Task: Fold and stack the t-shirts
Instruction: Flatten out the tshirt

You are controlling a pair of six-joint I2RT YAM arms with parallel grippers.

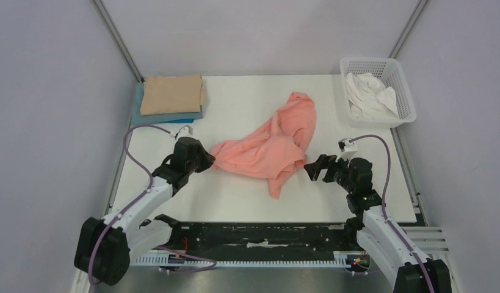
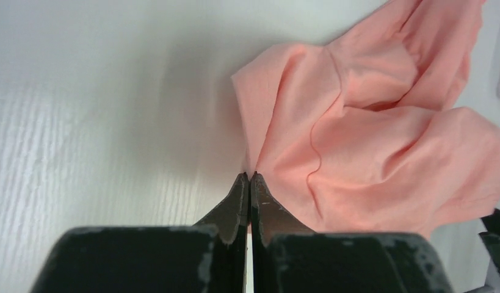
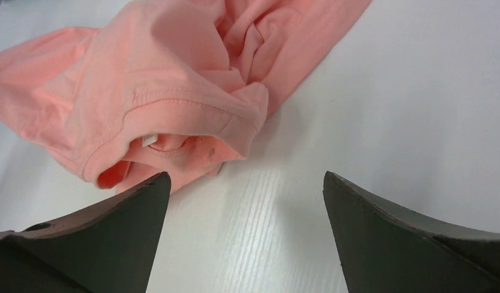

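Note:
The salmon-pink t-shirt (image 1: 271, 146) lies crumpled in the middle of the white table. My left gripper (image 1: 209, 160) is at its left edge, and in the left wrist view the jaws (image 2: 248, 177) are shut with the shirt's (image 2: 369, 140) edge pinched at their tips. My right gripper (image 1: 309, 170) is open and empty just right of the shirt, low over bare table. In the right wrist view (image 3: 246, 177) the shirt's collar (image 3: 149, 131) lies ahead and to the left. A folded tan t-shirt (image 1: 172, 93) lies on a blue one (image 1: 174, 117) at the back left. A white t-shirt (image 1: 369, 94) is bunched in the basket.
The white plastic mesh basket (image 1: 408, 101) stands at the back right corner. Grey walls close in the table (image 1: 235, 195) on three sides. A purple cable loops from each wrist.

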